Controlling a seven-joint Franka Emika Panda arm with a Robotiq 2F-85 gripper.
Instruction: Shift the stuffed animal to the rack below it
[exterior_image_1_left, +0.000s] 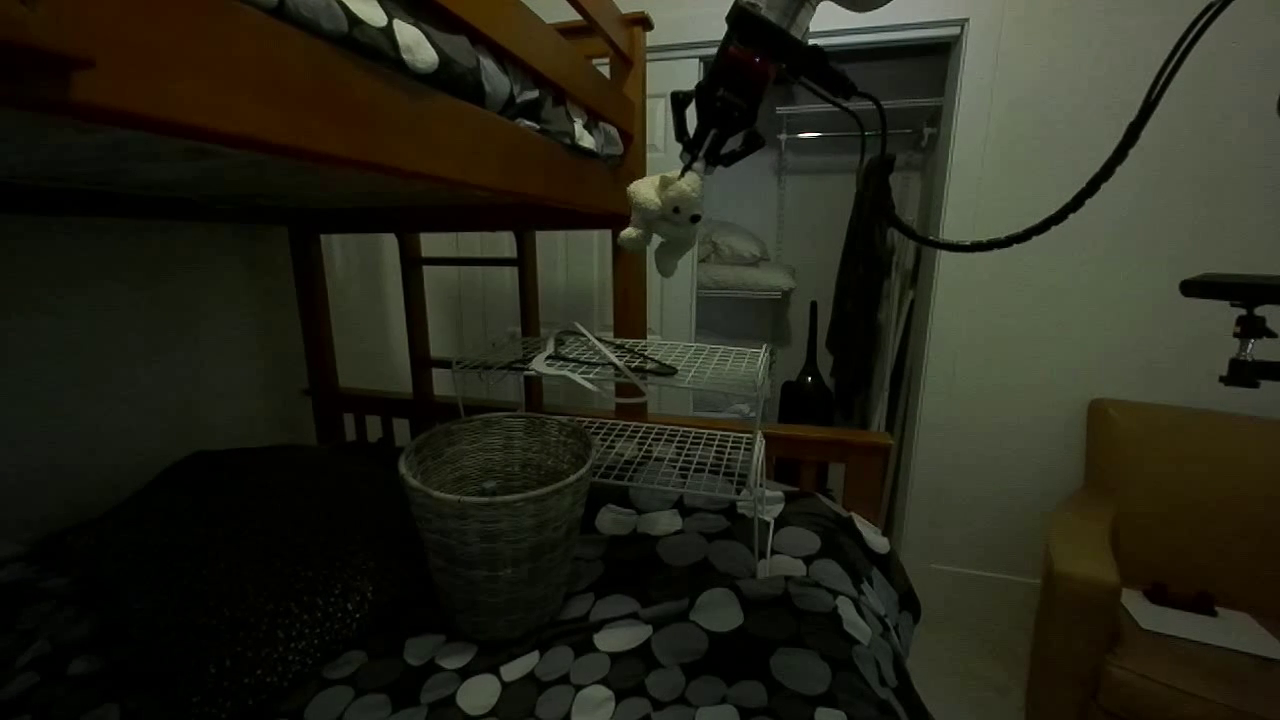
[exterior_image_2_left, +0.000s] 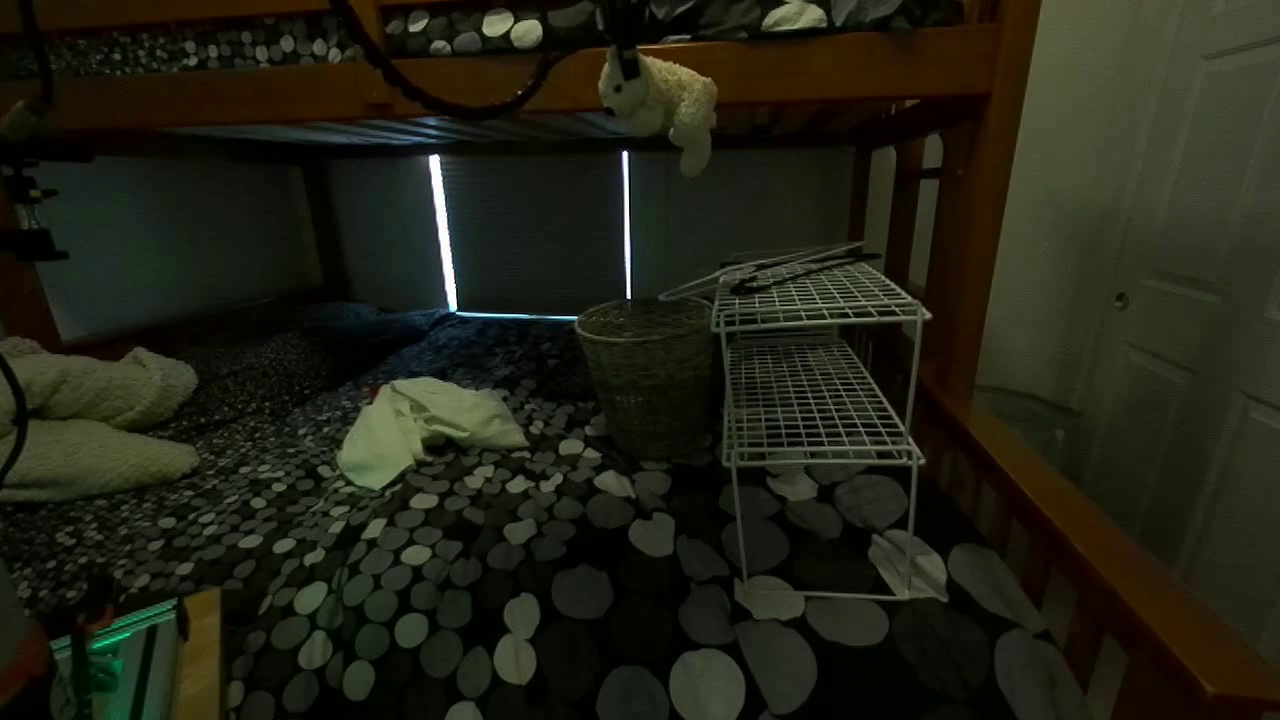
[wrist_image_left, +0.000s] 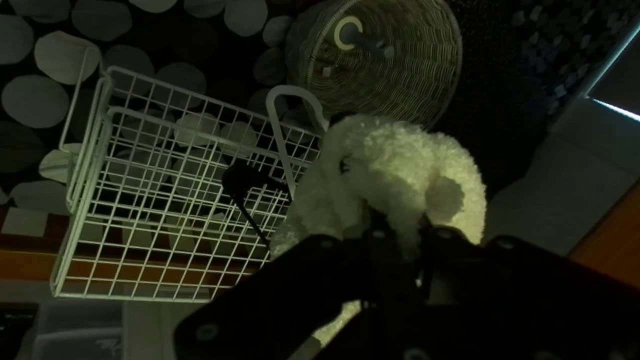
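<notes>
Currently, the gripper (exterior_image_1_left: 692, 168) is clamped on the toy (exterior_image_1_left: 662, 208), which hangs higher than the rack (exterior_image_2_left: 820, 323) and apart from it; direct vertical alignment cannot be confirmed. In the wrist view, the toy conceals the fingertips, one end of the rack and parts of the hangers (wrist_image_left: 278, 142) on the upper shelf (exterior_image_1_left: 720, 365). An item (wrist_image_left: 351, 37) inside the basket (wrist_image_left: 400, 87) is unidentifiable. In an exterior view, the basket (exterior_image_1_left: 500, 550) masks part of the lower shelf (exterior_image_1_left: 670, 460). In an exterior view, the top border crops the gripper (exterior_image_2_left: 625, 62).
</notes>
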